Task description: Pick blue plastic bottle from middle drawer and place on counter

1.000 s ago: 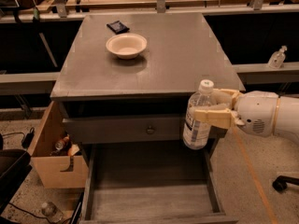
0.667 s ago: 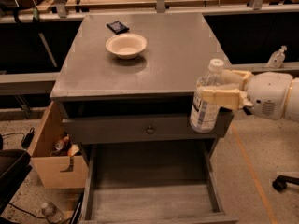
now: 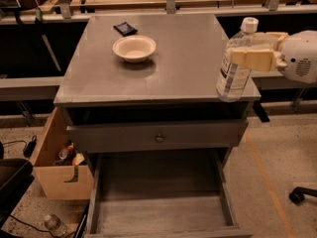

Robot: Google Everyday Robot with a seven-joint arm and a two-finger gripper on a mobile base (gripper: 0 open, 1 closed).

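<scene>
My gripper point(image 3: 250, 56) comes in from the right and is shut on the blue plastic bottle point(image 3: 235, 68), a clear bottle with a white cap and a pale label. The bottle hangs upright in the air at the counter's front right corner, its base about level with the counter point(image 3: 173, 68) top. The middle drawer point(image 3: 161, 197) is pulled out below, its plank floor bare.
A white bowl point(image 3: 134, 48) and a small dark packet point(image 3: 125, 29) lie on the counter's back left. The drawer front with a round knob point(image 3: 159, 138) is shut above the open drawer. A cardboard box point(image 3: 57, 162) of items stands on the floor at left.
My gripper has lifted the bottle up and a little to the right, from in front of the drawer front to the level of the counter's front right corner.
</scene>
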